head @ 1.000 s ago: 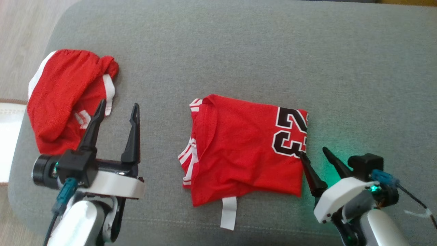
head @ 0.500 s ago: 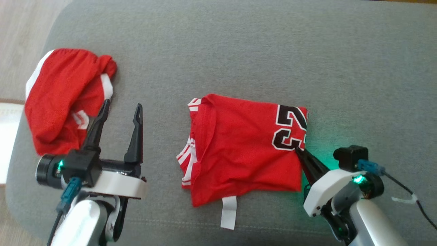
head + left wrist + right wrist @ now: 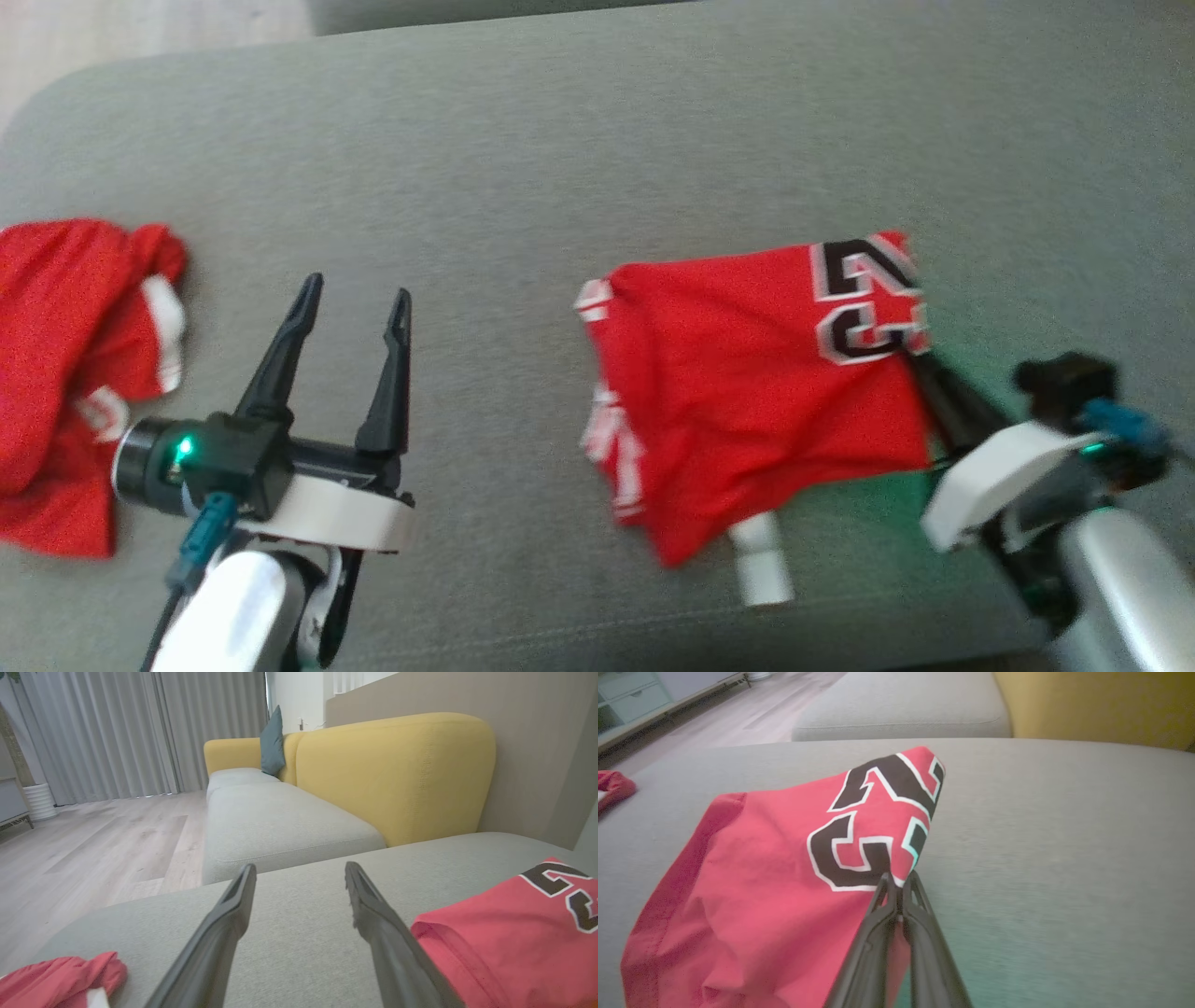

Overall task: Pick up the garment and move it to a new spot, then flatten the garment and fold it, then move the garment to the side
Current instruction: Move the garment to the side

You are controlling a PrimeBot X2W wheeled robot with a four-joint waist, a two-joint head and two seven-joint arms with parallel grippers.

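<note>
Head view, slightly blurred: the grey seat cushion (image 3: 597, 149) spreads bare above and to the right of the folded red jersey (image 3: 747, 401), with another open stretch between the jersey and my left gripper (image 3: 358, 289). The cushion's rounded far-left corner meets wooden floor (image 3: 140, 28) at the top left. Its front edge runs along the bottom, near the jersey's lowest corner and the white tag (image 3: 761, 569) poking out beneath it. A second red garment (image 3: 65, 373) lies crumpled at the left edge, well apart from the jersey.

My right gripper (image 3: 920, 359) has its two fingers pressed together on the jersey's right edge, just below the black number. The right wrist view shows the tips pinching the cloth there. That corner appears lifted off the cushion while the rest drapes down onto it.

My left gripper hovers over bare cushion with its fingers spread wide, holding nothing. In the left wrist view, a yellow backrest (image 3: 397, 774) rises beyond the cushion.
</note>
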